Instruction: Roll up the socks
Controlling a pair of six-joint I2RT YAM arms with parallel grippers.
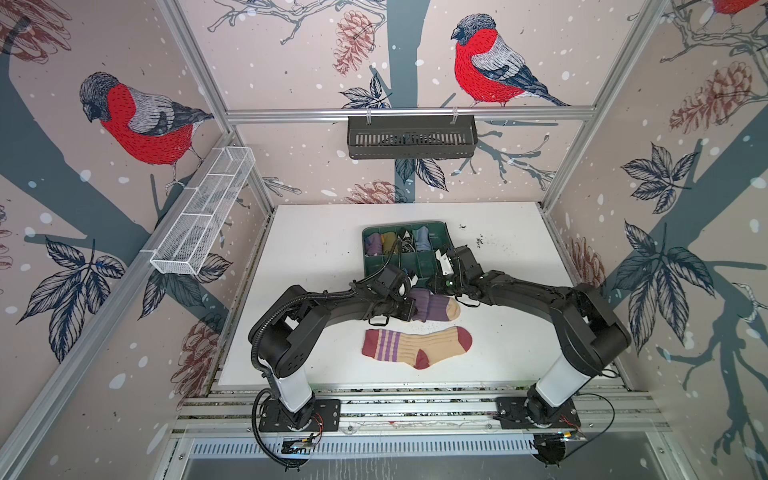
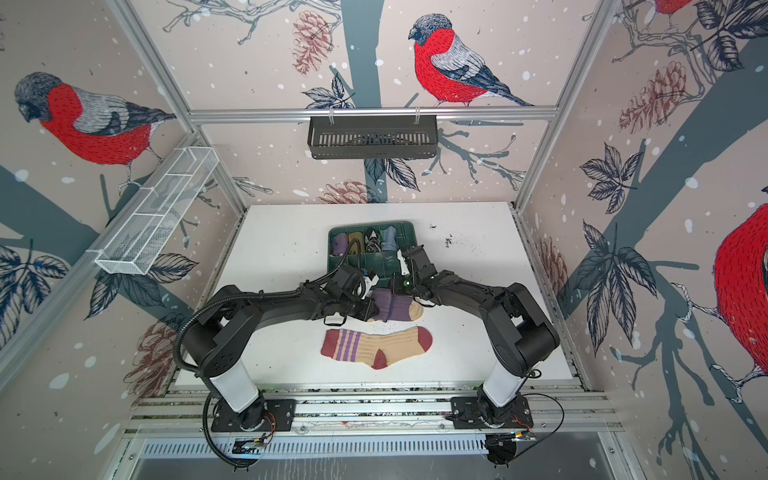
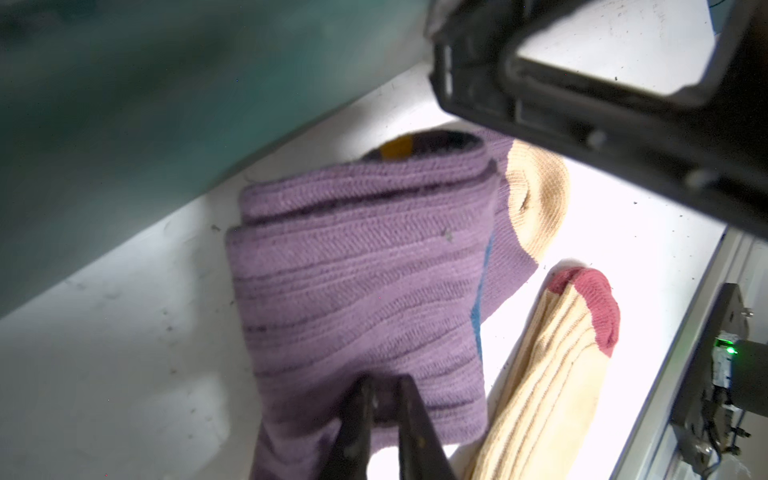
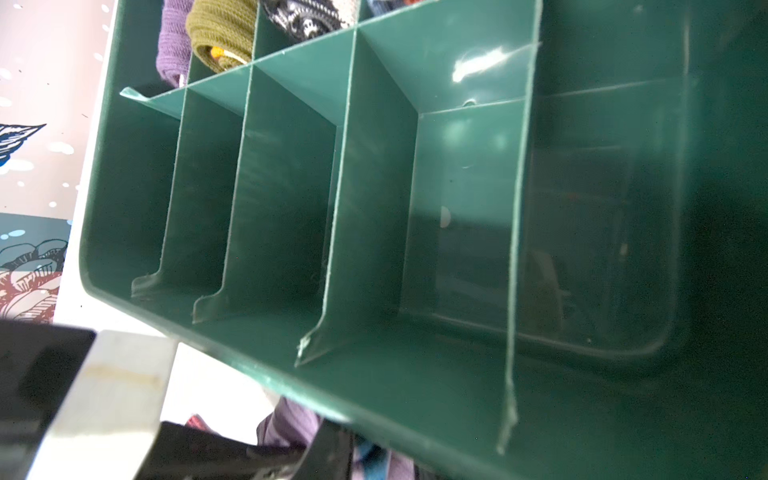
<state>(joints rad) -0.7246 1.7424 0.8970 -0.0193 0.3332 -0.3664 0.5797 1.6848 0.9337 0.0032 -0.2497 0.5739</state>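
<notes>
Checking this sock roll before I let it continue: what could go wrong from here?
The left gripper pinches only a bit of the folded purple sock; it may slip and unfold. The right gripper sits close to the green tray and might knock it. The tan sock lies flat, apart, and could be left out.

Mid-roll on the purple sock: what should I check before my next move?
1. Left end effector clamped on purple sock: ok.
2. Purple sock folded over in layers, with its tan toe lying flat: ok.
3. Right end effector open or shut: partly open.
4. Right end effector clear of the tray: cannot tell, it sits right at the near edge.
5. Tan sock flat and apart from the purple one: ok.
</notes>
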